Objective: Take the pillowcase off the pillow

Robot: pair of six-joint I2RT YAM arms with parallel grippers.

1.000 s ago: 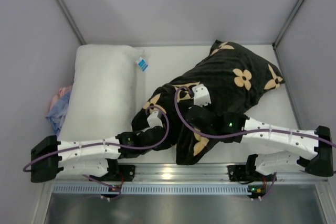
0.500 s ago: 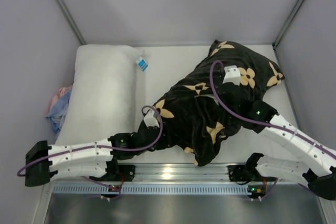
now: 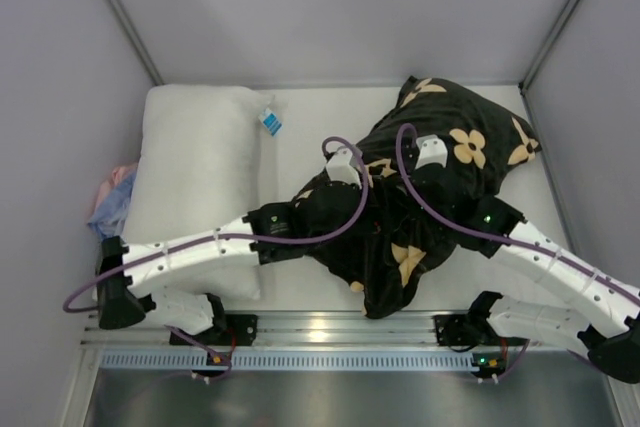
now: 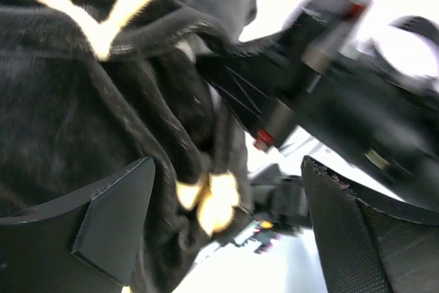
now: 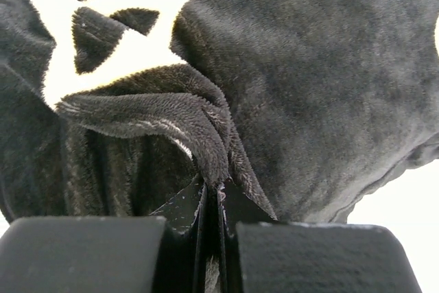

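Because the case (image 3: 490, 132) must be peeled off what fills it, the holds are taken on its middle rather than at its ends. Nearest the rail (image 3: 320, 325), its loose end lies flat and crumpled. I take this for emptied fabric or the open mouth, but cannot tell which. Just beyond, the right gripper (image 5: 211, 200) is clenched on a raised ridge of the pile, pinched between its jaws, a hold fit for dragging fabric. Beside it, the left gripper (image 4: 226, 228) stands spread wide. Folds lie between and beside its fingers (image 4: 113, 221), but nothing is gripped. It looks placed to take a second hold or to pin the stuffing.

Farther back, toward the far right corner of the table (image 3: 310, 127), the case swells plump, so I judge that the pillow is inside there, hidden. The case is black and velvety, deep-napped, printed with tan flowers and four-point stars. Soft and floppy, it should bunch rather than slide.

Well apart on the left lies a bare white pillow (image 3: 195, 167) with a tag (image 3: 268, 122) at its far corner and a pink-blue cloth (image 3: 110, 202) beside it.
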